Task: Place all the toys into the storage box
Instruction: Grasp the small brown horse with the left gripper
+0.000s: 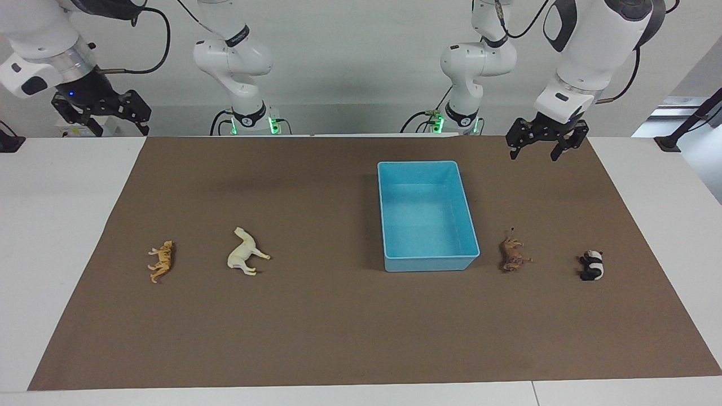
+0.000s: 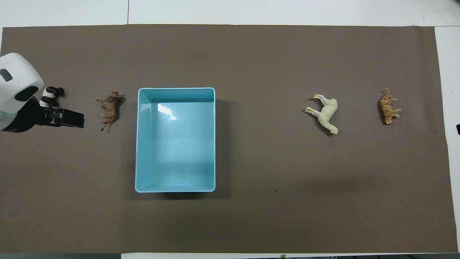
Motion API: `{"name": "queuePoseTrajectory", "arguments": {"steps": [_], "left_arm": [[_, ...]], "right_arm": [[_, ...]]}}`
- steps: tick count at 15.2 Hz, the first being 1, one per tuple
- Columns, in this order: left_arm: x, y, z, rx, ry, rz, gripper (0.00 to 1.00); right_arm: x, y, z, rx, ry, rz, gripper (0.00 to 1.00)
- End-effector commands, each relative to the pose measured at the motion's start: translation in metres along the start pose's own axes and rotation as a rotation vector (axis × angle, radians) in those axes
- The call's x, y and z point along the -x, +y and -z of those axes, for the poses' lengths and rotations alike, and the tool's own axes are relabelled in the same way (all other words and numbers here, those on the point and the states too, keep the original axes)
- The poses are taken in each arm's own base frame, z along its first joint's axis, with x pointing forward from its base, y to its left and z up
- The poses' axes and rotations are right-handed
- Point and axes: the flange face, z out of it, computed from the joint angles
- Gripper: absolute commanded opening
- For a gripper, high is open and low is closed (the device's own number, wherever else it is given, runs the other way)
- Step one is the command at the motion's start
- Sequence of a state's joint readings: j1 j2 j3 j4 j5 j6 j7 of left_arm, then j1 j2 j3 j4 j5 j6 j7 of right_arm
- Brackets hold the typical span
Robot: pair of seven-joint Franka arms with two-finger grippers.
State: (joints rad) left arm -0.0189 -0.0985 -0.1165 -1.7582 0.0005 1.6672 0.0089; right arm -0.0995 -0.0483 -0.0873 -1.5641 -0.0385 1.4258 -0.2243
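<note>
The light blue storage box (image 1: 420, 163) stands empty on the brown mat, also in the overhead view (image 2: 176, 88). All four toys lie on their sides on the mat. The brown lion (image 1: 513, 254) (image 2: 110, 108) lies beside the box, and the panda (image 1: 591, 265) (image 2: 52, 96) lies further toward the left arm's end. The cream llama (image 1: 245, 252) (image 2: 325, 113) and the orange tiger (image 1: 162, 261) (image 2: 389, 107) lie toward the right arm's end. My left gripper (image 1: 534, 155) (image 2: 68, 119) hangs open and empty, high over the mat's left-arm end. My right gripper (image 1: 121, 129) waits open and empty, raised off the mat's right-arm end.
The brown mat (image 1: 338, 338) covers most of the white table (image 1: 56, 225). The two arm bases stand at the table's robot edge. Nothing else lies on the mat.
</note>
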Motion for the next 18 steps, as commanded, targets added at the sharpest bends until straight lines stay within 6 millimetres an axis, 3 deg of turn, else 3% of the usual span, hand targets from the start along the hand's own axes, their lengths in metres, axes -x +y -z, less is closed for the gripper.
{"name": "queuePoseTrajectory", "arguments": {"steps": [1, 4, 6, 9, 11, 13, 15, 18], "left_arm": [[0.004, -0.004, 0.003, -0.007, 0.017, 0.000, 1.00], [0.001, -0.008, 0.000, -0.007, 0.017, 0.003, 1.00], [-0.014, -0.008, -0.021, -0.002, 0.017, -0.016, 1.00], [-0.051, -0.012, -0.075, 0.009, 0.024, -0.047, 1.00], [-0.067, -0.014, -0.116, 0.018, 0.024, -0.046, 1.00], [-0.077, -0.022, -0.152, 0.019, 0.048, -0.034, 1.00], [-0.079, -0.038, -0.168, 0.017, 0.077, -0.006, 1.00], [-0.092, -0.046, -0.211, 0.028, 0.066, 0.019, 1.00]], "right_arm": [[-0.002, 0.003, 0.002, 0.015, 0.009, 0.016, 1.00], [-0.002, 0.003, 0.001, 0.014, 0.006, 0.005, 1.00], [-0.001, 0.008, 0.002, 0.015, 0.013, -0.001, 1.00], [0.000, 0.010, -0.004, 0.021, 0.025, 0.003, 1.00], [-0.003, 0.010, -0.019, 0.027, 0.055, 0.003, 1.00], [-0.016, 0.011, -0.046, 0.030, 0.061, 0.008, 1.00], [-0.036, 0.013, -0.085, 0.034, 0.064, 0.018, 1.00], [-0.072, 0.019, -0.145, 0.032, 0.029, 0.027, 1.00]]}}
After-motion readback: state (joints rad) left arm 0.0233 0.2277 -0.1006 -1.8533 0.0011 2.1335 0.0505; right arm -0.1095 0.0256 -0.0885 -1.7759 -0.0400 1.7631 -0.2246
